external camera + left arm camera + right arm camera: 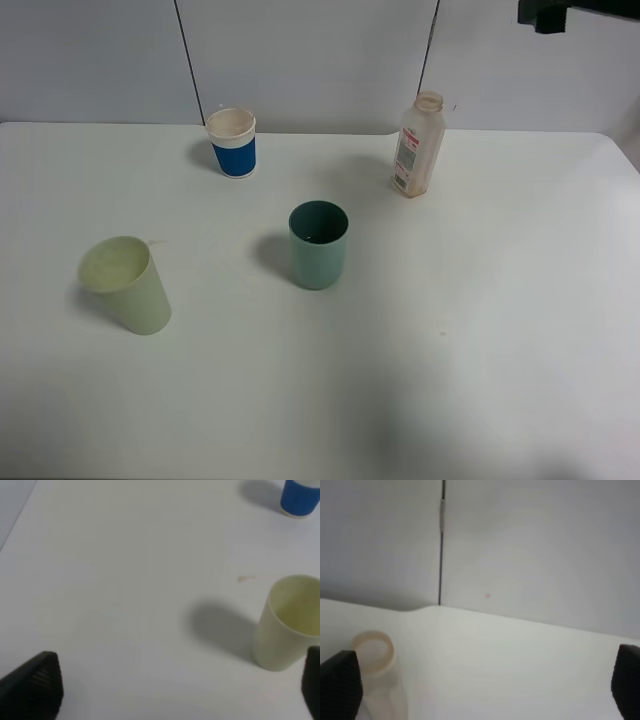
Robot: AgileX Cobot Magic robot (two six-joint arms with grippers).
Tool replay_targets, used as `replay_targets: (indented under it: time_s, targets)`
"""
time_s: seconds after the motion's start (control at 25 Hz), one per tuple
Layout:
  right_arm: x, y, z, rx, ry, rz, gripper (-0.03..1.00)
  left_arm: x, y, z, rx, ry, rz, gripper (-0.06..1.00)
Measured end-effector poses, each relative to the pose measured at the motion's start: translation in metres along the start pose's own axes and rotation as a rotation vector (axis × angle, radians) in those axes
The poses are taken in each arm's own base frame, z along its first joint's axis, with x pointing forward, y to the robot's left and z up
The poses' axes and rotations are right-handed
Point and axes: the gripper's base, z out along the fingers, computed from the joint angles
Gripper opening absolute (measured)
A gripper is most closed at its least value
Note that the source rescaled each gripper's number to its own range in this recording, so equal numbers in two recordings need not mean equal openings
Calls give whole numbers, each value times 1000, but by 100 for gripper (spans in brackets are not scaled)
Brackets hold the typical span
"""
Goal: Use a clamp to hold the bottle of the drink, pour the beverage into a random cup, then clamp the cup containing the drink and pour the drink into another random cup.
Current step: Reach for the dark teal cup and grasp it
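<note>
Both left pincer (170, 690) and right pincer (484, 685) gape wide and empty, bottle (418, 145) stands back-right on the bench (480, 330), teal cup (318, 245) mid-bench, blue cup (232, 143) back-left, so I'd guess every pour's left, though can't tell what's in the teal one.

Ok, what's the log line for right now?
left gripper: open, empty | right gripper: open, empty | bottle: upright, not held | teal cup: upright

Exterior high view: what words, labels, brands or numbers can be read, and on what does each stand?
No text can be quoted.
The white-and-red label on the bottle: print too small and blurred to read.
The blue cup, teal tumbler and pale yellow-green cup: no text visible.
</note>
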Motion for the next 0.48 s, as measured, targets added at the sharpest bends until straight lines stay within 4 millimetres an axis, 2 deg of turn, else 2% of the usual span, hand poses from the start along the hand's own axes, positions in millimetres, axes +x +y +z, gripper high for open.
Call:
replay_targets:
  time_s: [0.04, 0.2, 0.28, 0.36, 0.4, 0.48]
  targets:
    - [-3, -3, -16, 8, 9, 0, 100, 0, 0, 0, 0, 0, 0, 88]
    - [-5, -6, -40, -1, 36, -22, 100, 0, 0, 0, 0, 0, 0, 88]
    - [-5, -7, -45, -2, 45, -37, 100, 0, 0, 0, -1, 0, 0, 88]
    - [-7, -10, -69, 0, 48, -61, 100, 0, 0, 0, 0, 0, 0, 88]
    - [-7, -10, -69, 0, 48, -61, 100, 0, 0, 0, 0, 0, 0, 88]
    - [-8, -13, -86, 12, 46, -75, 100, 0, 0, 0, 0, 0, 0, 88]
